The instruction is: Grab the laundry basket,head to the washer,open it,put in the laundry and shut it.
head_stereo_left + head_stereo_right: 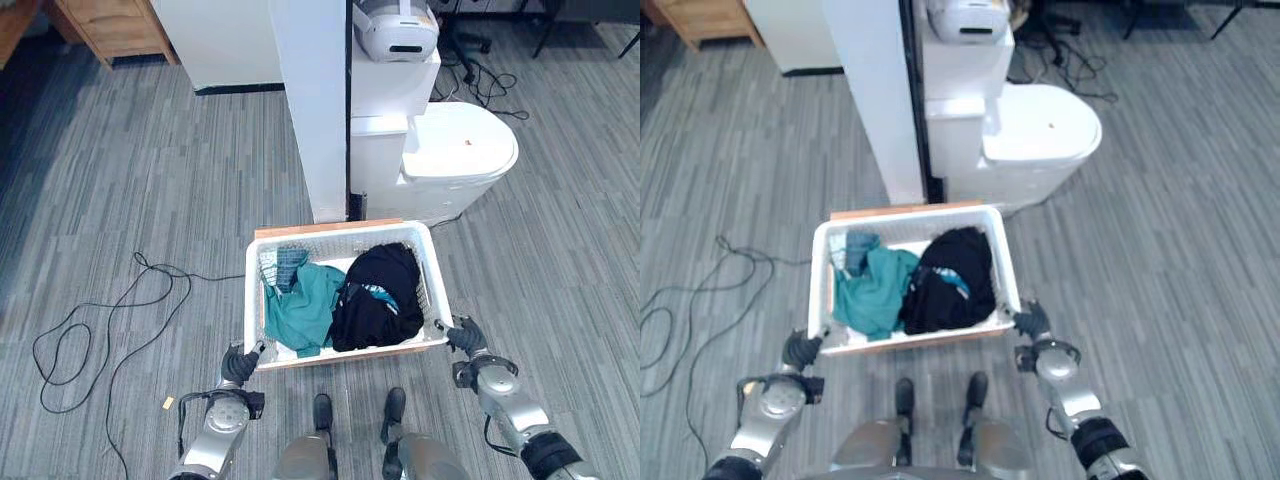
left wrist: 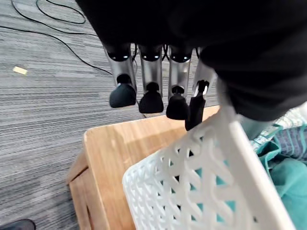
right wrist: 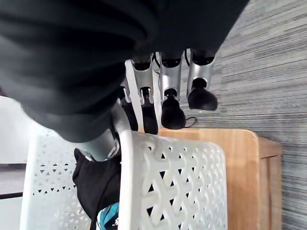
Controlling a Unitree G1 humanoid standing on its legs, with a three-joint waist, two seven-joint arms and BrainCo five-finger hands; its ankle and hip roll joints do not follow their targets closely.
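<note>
A white lattice laundry basket [image 1: 432, 262] rests on a low wooden stand [image 2: 112, 148] in front of me. It holds teal clothes [image 1: 305, 305] and black clothes [image 1: 380, 295]. My left hand [image 1: 240, 365] is at the basket's near left corner. One finger [image 2: 195, 108] is bent against the outside of the rim while the other fingers hang free over the wood. My right hand [image 1: 465, 337] is at the near right corner. Its thumb [image 3: 101, 144] lies inside the rim and two fingers [image 3: 146, 112] lie outside it.
A white toilet [image 1: 455, 150] with a closed round lid stands just beyond the basket, beside a white pillar [image 1: 315, 110]. A black cable [image 1: 100, 320] loops on the grey floor to the left. A wooden cabinet [image 1: 110, 25] is at the far left.
</note>
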